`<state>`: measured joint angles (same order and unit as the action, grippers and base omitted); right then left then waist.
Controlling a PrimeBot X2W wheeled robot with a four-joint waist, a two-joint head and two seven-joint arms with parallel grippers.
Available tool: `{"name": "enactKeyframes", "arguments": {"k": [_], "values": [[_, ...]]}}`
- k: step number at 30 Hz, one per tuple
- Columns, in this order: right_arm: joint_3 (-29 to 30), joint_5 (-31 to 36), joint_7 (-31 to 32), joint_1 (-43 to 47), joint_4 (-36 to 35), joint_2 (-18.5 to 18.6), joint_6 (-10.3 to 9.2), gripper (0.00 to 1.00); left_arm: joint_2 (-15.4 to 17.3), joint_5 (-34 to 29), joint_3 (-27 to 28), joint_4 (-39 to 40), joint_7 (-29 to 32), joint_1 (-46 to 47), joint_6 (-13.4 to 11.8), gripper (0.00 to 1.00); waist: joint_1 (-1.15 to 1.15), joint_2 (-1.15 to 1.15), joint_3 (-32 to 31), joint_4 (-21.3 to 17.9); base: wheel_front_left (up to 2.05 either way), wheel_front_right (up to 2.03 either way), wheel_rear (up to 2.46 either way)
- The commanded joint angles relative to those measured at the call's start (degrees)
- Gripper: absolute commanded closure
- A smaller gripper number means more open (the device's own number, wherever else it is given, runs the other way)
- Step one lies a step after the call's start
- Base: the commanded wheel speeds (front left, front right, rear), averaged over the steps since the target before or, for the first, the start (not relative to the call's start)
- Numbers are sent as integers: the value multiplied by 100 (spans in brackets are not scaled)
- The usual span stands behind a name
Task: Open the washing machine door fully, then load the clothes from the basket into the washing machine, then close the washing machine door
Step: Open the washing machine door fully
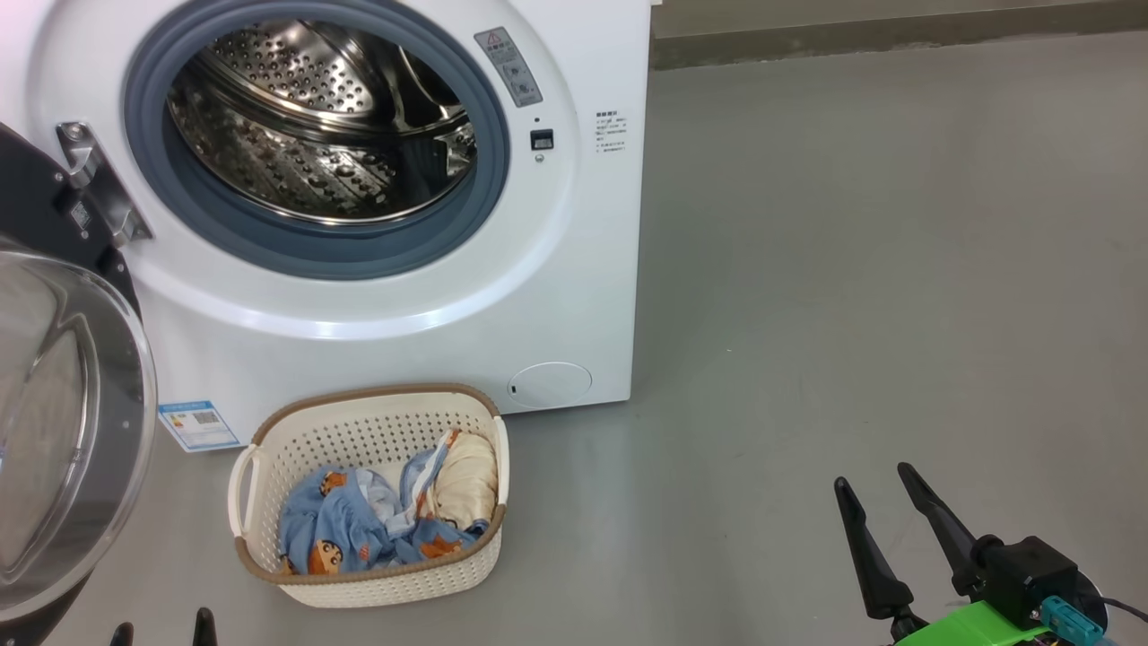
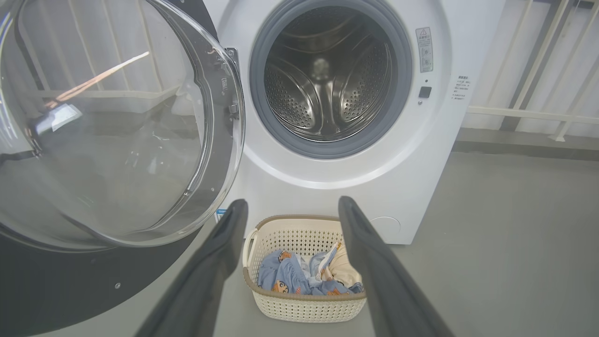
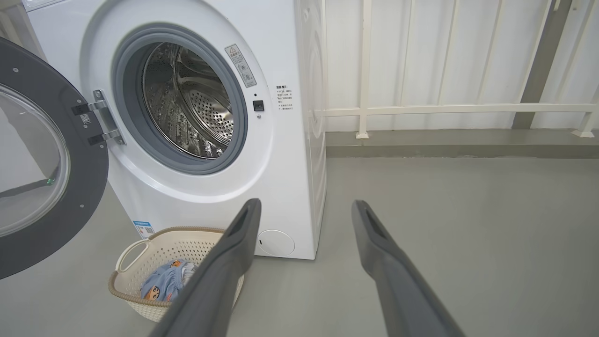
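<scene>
Washing machine (image 1: 556, 269), washing machine door (image 1: 63, 422) and basket (image 1: 395, 583): positions.
Head view: machine at 11 o'clock, drum (image 1: 296, 81) inside; door hinged on its left, standing out at 9 o'clock; basket on the floor (image 1: 852, 269) before the machine at 7 o'clock, clothes (image 1: 341, 529) in it.

One washing machine (image 1: 556, 296), one basket (image 1: 359, 440), seemingly two garments (image 1: 332, 525)

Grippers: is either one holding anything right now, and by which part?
Nothing is held. The left gripper and the right gripper both stand open and empty; the clothes lie in the basket.
</scene>
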<state>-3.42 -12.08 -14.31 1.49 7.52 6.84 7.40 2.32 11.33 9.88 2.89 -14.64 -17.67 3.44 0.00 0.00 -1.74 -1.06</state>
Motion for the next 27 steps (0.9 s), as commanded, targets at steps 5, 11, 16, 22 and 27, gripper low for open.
{"name": "enactKeyframes", "arguments": {"k": [5,11,16,22,27], "values": [[-118,4,-69,-101,-103,7,9,0,56,-50,230,109,-36,236,-16,0,0,0,18,12,0,0,0],[-139,-17,-69,-135,-67,-5,9,0,56,-60,193,54,-36,300,0,0,0,0,37,21,0,0,0],[-138,-11,-69,-151,-52,-7,9,0,56,-83,199,36,-36,333,5,0,0,0,34,11,0,0,0],[-99,-7,-69,-144,-47,-10,9,0,56,-78,223,19,-36,340,11,0,0,0,20,9,0,0,0],[-99,8,-69,-151,-43,-19,9,0,56,-82,235,17,-36,351,28,0,0,0,17,11,0,0,0]]}}
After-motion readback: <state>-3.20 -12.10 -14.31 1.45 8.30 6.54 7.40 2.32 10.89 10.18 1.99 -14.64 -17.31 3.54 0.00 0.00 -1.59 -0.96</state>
